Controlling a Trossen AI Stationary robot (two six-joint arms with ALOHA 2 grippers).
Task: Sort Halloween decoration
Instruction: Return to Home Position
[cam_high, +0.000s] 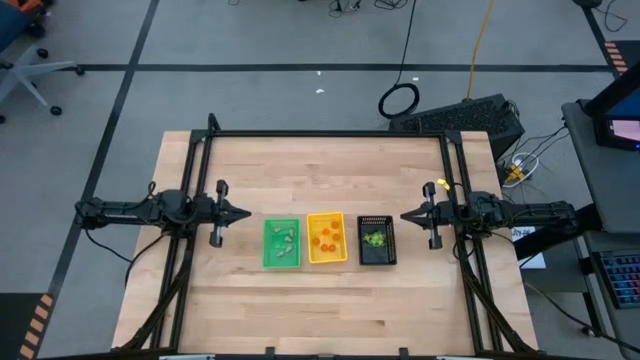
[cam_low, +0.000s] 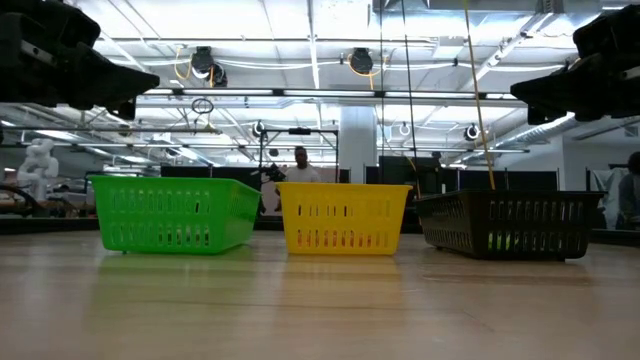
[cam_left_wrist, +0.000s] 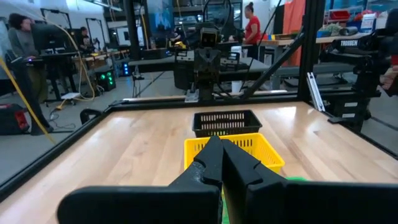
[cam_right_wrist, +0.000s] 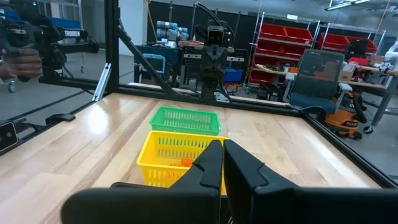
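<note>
High view framing is being taken up by a wooden table (cam_high: 330, 170), across the middle of which three trays are being shown in a row, just beside one another: a green tray (cam_high: 266, 243) at the left, a yellow tray (cam_high: 311, 240) in the centre and a black tray (cam_high: 361, 240) at the right. The Halloween decoration is being contained in these trays by colour: pale whitish-grey trinkets (cam_high: 284, 240) are being held in the green tray, orange trinkets (cam_high: 327, 239) in the yellow tray, and yellow-green trinkets (cam_high: 375, 239) in the black tray. The left gripper (cam_high: 247, 213) is being held just left of the green tray, pointing at the row, with its fingers being pressed together and nothing being gripped. The right gripper (cam_high: 403, 215) is being held just right of the black tray, facing the row from the other side, its fingers likewise being brought together on nothing. Both grippers are being carried clear of the table, higher than the tray rims, as is being shown in the low view. A person (cam_low: 300, 165) is being seen in the room far behind the yellow tray.
</note>
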